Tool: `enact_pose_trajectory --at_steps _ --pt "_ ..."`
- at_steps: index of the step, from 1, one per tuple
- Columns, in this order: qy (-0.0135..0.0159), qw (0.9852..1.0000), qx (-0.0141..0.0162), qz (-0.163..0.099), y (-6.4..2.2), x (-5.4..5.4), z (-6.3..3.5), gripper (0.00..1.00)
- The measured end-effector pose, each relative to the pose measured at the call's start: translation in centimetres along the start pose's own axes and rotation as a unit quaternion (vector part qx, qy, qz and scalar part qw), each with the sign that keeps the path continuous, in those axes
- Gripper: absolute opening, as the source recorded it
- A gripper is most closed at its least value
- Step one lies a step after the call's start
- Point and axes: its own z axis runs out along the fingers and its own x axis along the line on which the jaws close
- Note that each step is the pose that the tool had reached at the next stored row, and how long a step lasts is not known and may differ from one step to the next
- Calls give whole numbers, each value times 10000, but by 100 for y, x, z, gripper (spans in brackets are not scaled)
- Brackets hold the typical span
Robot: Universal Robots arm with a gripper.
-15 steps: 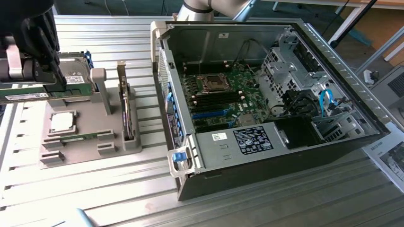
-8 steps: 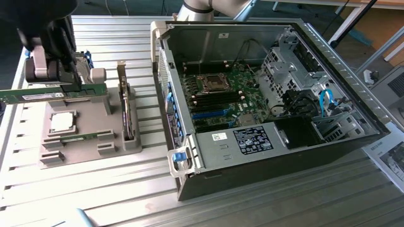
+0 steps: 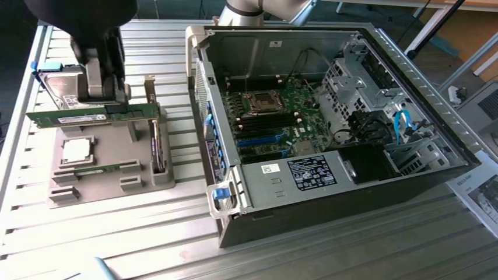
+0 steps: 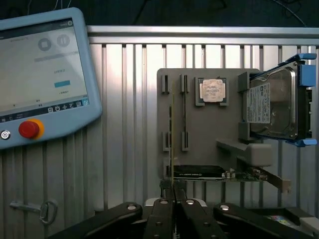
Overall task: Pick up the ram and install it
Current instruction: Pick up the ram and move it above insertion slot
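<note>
1. The hand (image 3: 109, 106) is closed on the ram (image 3: 81, 118), holding the stick level and on its long edge.
2. The ram hangs above the grey holder (image 3: 116, 149) on the tabletop (image 3: 179, 233).
3. In the exterior view, the ram is at nine o'clock from the open computer case (image 3: 327, 216), well apart from its motherboard (image 3: 272, 114).

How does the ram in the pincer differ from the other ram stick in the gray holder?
The held ram is clamped in the shut pincer and raised above the gray holder; the second ram sits down in its slot, untouched. The held ram hangs near the hard drive; the second ram lies beside the processor chip. Both are long, narrow green boards standing on edge.
</note>
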Motion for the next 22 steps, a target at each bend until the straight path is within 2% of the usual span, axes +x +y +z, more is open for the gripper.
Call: enact_pose_trajectory --at_steps 1,5,11,12,13,16,17,18,22 --pt "0 10000 -3 0 -32 6 -2 12" --pt "0 10000 -31 1 -323 55 -24 12" --pt "0 10000 -60 2 -610 101 -42 12" --pt "0 10000 -66 2 -681 113 -47 12" --pt "0 10000 -81 3 -846 139 -56 12" --pt "0 10000 -95 3 -982 161 -64 12" --pt "0 9999 -102 3 -1064 173 -68 12" --pt "0 9999 -116 3 -1201 193 -75 12" --pt "1 9999 -143 4 -1462 234 -89 12"
